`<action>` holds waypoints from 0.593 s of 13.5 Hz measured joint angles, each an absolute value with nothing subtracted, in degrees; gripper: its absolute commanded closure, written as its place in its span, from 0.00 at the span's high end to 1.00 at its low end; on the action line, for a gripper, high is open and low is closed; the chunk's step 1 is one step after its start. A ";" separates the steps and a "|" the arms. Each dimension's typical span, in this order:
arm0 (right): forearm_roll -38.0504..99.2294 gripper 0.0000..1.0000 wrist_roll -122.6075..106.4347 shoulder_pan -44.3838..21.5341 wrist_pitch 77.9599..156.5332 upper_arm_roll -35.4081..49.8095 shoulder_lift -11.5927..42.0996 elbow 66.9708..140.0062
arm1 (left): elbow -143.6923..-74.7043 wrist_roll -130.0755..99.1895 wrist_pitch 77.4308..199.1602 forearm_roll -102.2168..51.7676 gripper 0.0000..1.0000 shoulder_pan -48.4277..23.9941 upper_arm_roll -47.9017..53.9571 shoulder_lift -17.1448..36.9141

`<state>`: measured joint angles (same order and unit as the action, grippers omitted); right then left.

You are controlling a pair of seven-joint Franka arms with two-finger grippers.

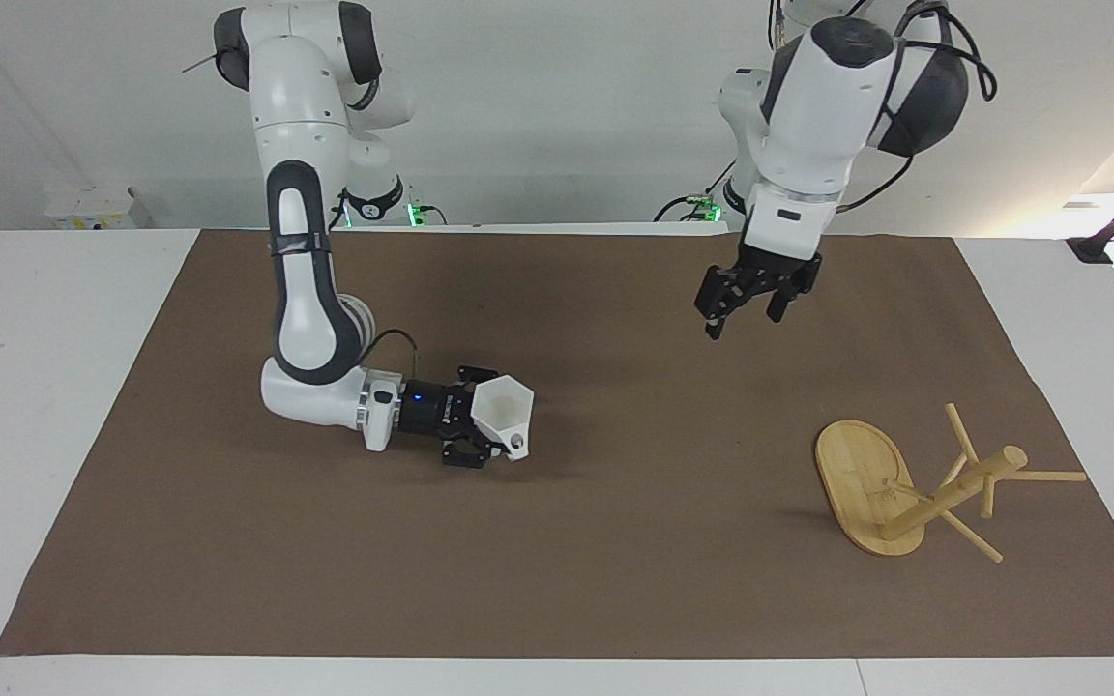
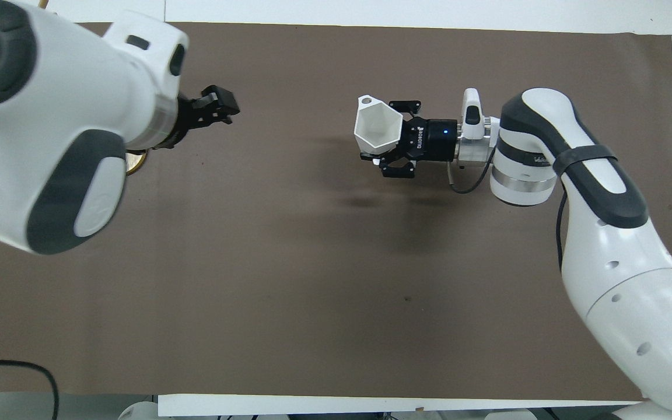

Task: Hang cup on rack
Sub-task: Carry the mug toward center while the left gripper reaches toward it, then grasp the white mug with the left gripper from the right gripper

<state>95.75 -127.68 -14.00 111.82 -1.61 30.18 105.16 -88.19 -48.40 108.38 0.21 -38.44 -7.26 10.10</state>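
broadly, the brown cloth-covered surface point(image 1: 557, 541) carries the rack point(image 1: 915, 483), a pale bamboo mug tree with an oval base and thin angled pegs, standing toward the left arm's end. the left hand point(image 1: 748, 304) hangs empty in the air over the surface, fingers parted. the right hand point(image 1: 480, 435), held level over the middle, grips the cup point(image 1: 504, 416), small, white and faceted.

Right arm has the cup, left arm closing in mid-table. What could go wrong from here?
1. The right gripper clamps the cup from one side, mouth up, handle on the side away from the wrist. A handover could tilt or drop it.
2. The left gripper hangs over the mat near the right arm's path, so they could collide.
3. In the overhead view the left arm hides nearly all of the rack, so peg alignment must rely on the facing view.
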 measured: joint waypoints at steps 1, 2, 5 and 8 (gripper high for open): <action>96.67 0.32 -127.67 -16.21 114.15 -1.60 30.15 105.13 | -85.03 -51.76 108.42 0.18 1.00 -40.33 -7.25 13.56; 97.34 0.32 -127.63 -18.04 116.18 -1.60 30.02 105.06 | -82.39 -54.69 108.46 0.15 1.00 -41.77 -7.25 16.78; 98.81 0.32 -126.96 -20.83 120.32 -1.61 28.97 104.94 | -78.91 -57.20 108.50 -0.06 1.00 -45.15 -7.19 22.10; 99.02 0.33 -126.56 -20.83 120.51 -1.84 28.59 104.94 | -78.95 -58.26 109.03 -1.17 0.99 -46.04 -7.27 24.03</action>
